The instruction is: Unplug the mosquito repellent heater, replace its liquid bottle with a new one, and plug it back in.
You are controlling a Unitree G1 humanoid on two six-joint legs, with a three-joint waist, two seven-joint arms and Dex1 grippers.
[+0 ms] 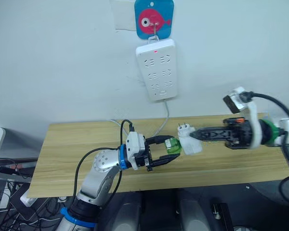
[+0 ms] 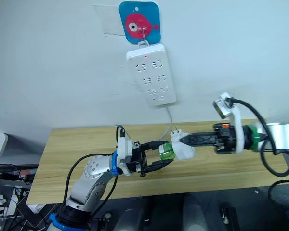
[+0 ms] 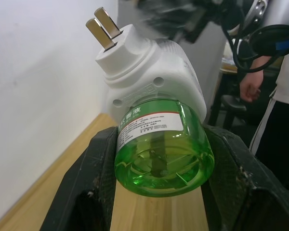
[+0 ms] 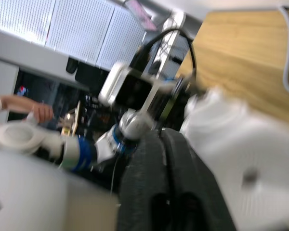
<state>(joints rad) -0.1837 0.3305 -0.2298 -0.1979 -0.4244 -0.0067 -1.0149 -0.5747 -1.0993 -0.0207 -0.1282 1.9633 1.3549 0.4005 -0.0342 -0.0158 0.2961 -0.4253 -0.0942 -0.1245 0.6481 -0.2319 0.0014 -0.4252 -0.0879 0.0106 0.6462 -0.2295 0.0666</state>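
Head view: above the wooden table [image 1: 77, 144], my right gripper [image 1: 195, 134] moves empty beside the mosquito repellent heater [image 1: 189, 142]. Left wrist view: my left gripper [image 3: 159, 159] grasps its green liquid bottle [image 3: 161, 154], probably to unscrew it.

I see the heater [image 1: 190, 142] held above the middle of the table [image 1: 77, 144], between my two grippers. My left gripper [image 1: 169, 152] sits on its left side, with the liquid bottle [image 1: 172, 146] between its fingers [image 3: 94, 183]; the bottle is joined to the heater's left end. My right gripper [image 1: 195, 135] reaches in from the table's right end and is near the heater's right side. The heater's plug prongs [image 3: 102, 26] point up at a slant toward the wall behind the table. On that wall, above the table's back edge, hangs the power strip [image 1: 157, 69] from a hook plate [image 1: 153, 18]. Its cord [image 1: 164, 120] drops to the table's back edge behind the heater.
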